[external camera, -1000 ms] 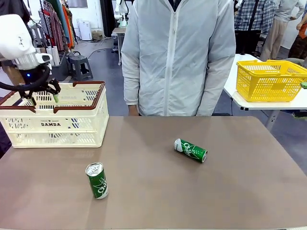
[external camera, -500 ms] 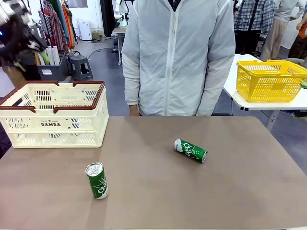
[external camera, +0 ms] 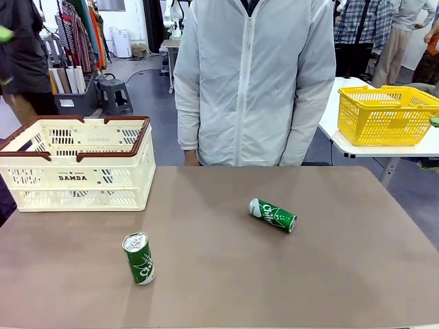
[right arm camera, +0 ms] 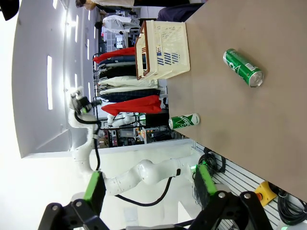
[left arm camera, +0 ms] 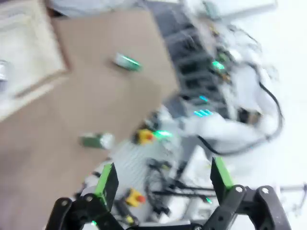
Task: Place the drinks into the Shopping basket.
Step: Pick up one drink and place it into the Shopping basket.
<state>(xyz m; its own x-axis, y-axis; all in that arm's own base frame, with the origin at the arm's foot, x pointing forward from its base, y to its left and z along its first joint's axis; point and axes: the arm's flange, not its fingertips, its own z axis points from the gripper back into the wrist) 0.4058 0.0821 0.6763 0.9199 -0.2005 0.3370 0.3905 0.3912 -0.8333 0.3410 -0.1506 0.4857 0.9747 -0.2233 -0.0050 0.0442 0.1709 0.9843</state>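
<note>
While both arms hang clear of the table [external camera: 329, 274], two green drinks sit on it outside the Shopping basket [external camera: 75, 164]. In the front view the cream basket stands at the table's far left. The upright green can [external camera: 139, 258] is near the front edge, with the basket at about 11 o'clock from it. The lying green can [external camera: 272, 214] rests on its side near the middle, at roughly 2 o'clock from the upright one and well apart from it. A person [external camera: 254, 82] in a pale jacket stands at the far side, and a yellow basket [external camera: 387, 115] sits on another table beyond.

The left wrist view is blurred. The left gripper [left arm camera: 163, 177] has its jaws spread wide with nothing between the green pads [left arm camera: 106, 179]. From it the upright green can [left arm camera: 96, 140] lies at about 10 o'clock, the lying green can [left arm camera: 127, 62] between 11 and 12 o'clock, and the Shopping basket [left arm camera: 24, 52] farther off between 10 and 11. All are well apart from the fingers.

The right gripper [right arm camera: 148, 182] is likewise spread and empty. In its view, the upright green can [right arm camera: 183, 121] sits at 1 o'clock by the table's edge and the lying green can [right arm camera: 243, 67] farther out between 1 and 2. The Shopping basket [right arm camera: 163, 50] is at 12 o'clock, well away.
</note>
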